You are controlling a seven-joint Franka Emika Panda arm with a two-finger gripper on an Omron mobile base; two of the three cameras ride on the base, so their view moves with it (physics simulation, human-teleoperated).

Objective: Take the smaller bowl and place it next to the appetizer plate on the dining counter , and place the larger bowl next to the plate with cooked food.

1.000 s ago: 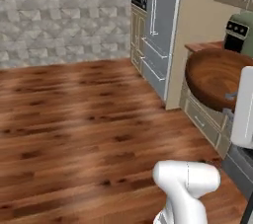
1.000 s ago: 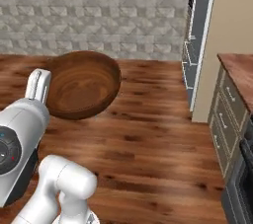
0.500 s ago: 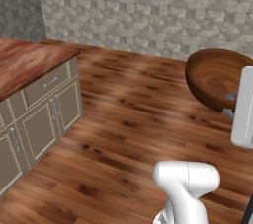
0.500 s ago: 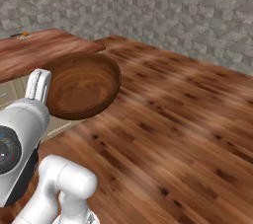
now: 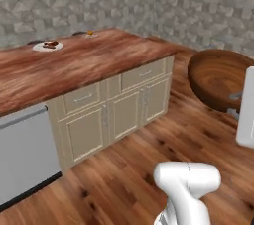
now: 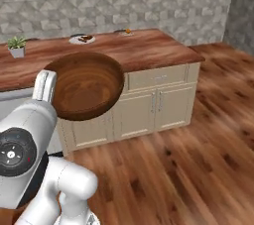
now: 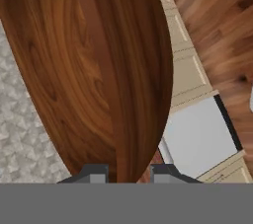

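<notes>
Delivery of the larger bowl (image 6: 87, 86) is under way — the gripper (image 7: 127, 172) is nipped tight on its rim, carrying it clear of the dining counter (image 5: 99, 63). Ahead, far beyond the gripper, sit the cooked-food plate (image 5: 48, 45) and appetizer plate (image 5: 90, 34). A second ago floor and a fridge showed — the base has turned.

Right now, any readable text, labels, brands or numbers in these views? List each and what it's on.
None readable.
The dining counter, its cabinet fronts and the larger bowl in the gripper carry no lettering.
The round dark disc on the arm joint has small marks, too small to read.
</notes>
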